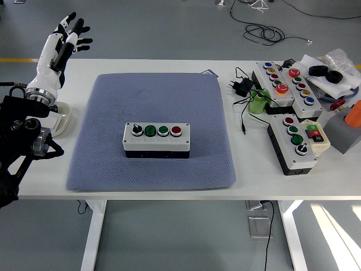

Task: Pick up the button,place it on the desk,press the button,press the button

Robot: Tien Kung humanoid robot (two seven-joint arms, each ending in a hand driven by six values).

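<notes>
White table (pixel 141 66) on grey floor (pixel 169 34)

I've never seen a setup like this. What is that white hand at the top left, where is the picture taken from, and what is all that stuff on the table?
The picture comes from a camera high on the robot, looking down over its white table. The white hand at the top left is the robot's own left hand on a black arm, raised beyond the table's left end with its fingers spread, holding nothing. The right hand is out of view. In the middle lies a blue-grey mat, and on it a white button box with a black knob, two green buttons and a red one. On the right lie more button boxes, a green cup and black cables.
</notes>
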